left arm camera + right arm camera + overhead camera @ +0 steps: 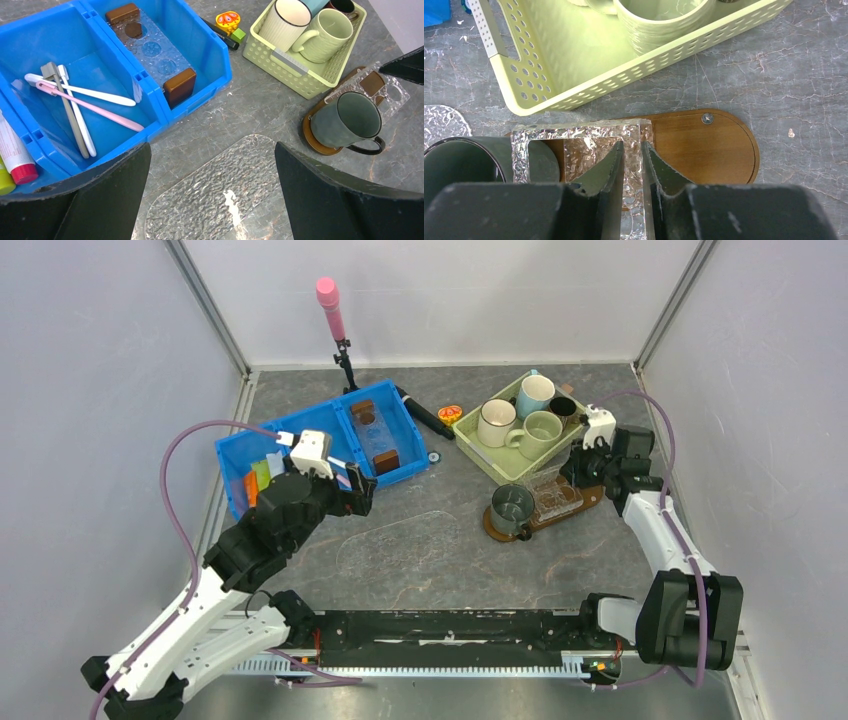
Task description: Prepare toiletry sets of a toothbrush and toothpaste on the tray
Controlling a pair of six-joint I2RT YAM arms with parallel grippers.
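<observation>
Pinching the clear rack (579,132) by its wall in the nearly closed right gripper (633,152) over the tray (704,145) beside the green basket (574,60); holding the left gripper (211,150) wide open, empty, near the blue bin (210,50) containing toothbrushes (95,108) and tubes (16,156)

Pale grey walls (90,360) enclose a dark, marbled grey tabletop (460,490) — metal posts (207,305) at the corners.
</observation>
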